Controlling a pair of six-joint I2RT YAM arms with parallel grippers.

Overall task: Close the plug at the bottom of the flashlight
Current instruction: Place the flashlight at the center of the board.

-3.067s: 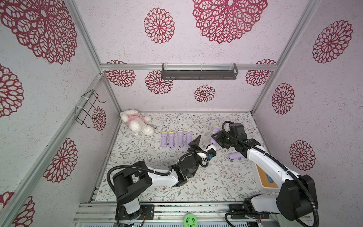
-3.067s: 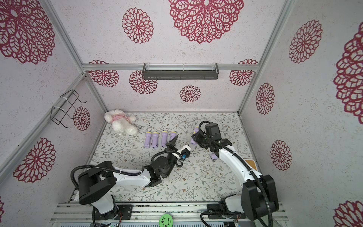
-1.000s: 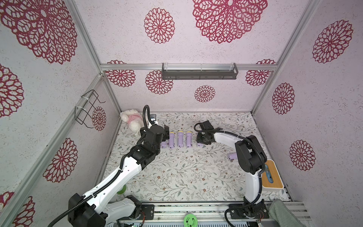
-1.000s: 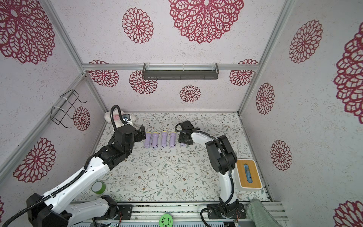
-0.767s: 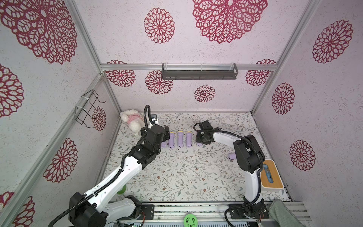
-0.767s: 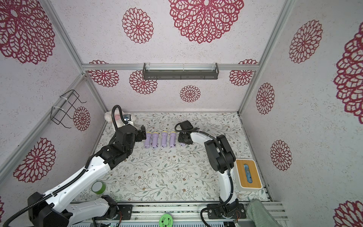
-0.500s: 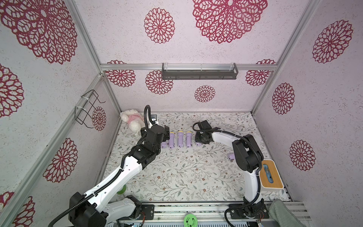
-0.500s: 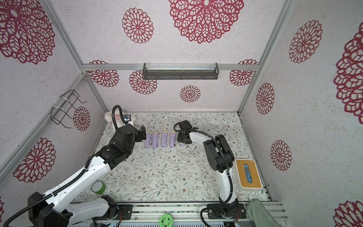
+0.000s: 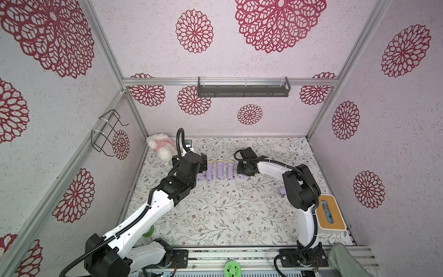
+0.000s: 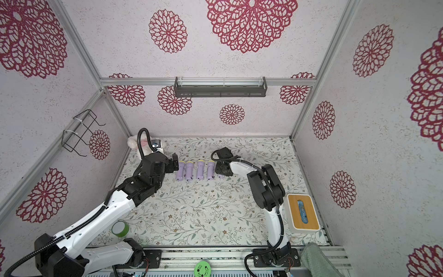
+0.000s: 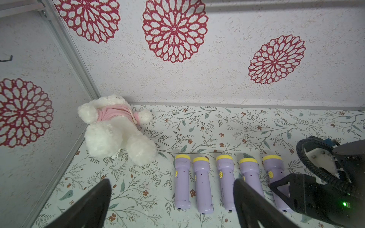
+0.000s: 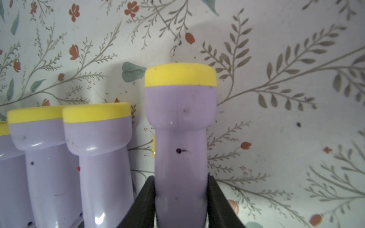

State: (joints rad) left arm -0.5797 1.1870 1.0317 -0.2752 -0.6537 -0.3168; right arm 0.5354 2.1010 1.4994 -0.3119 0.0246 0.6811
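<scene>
The right gripper (image 12: 180,177) is clenched on the handle of a purple flashlight (image 12: 180,122) with a yellow head, one finger against each side. The head points away from the gripper. The flashlight's bottom end lies behind the fingers in the right wrist view, so the plug cannot be made out.

Just beside the held flashlight, on the side toward the left gripper (image 11: 171,182), four more flashlights (image 11: 202,183) lie parallel in a row on the floral tabletop (image 9: 227,211).

The left gripper is spread wide and holds nothing. It hangs above the far end of that row, touching none of them. Beyond it, in the corner, lies a white plush toy (image 11: 116,130) in a pink shirt.

Well behind the right gripper, near that arm's elbow, a small purple piece (image 9: 282,191) lies on the tabletop, too small to identify.
</scene>
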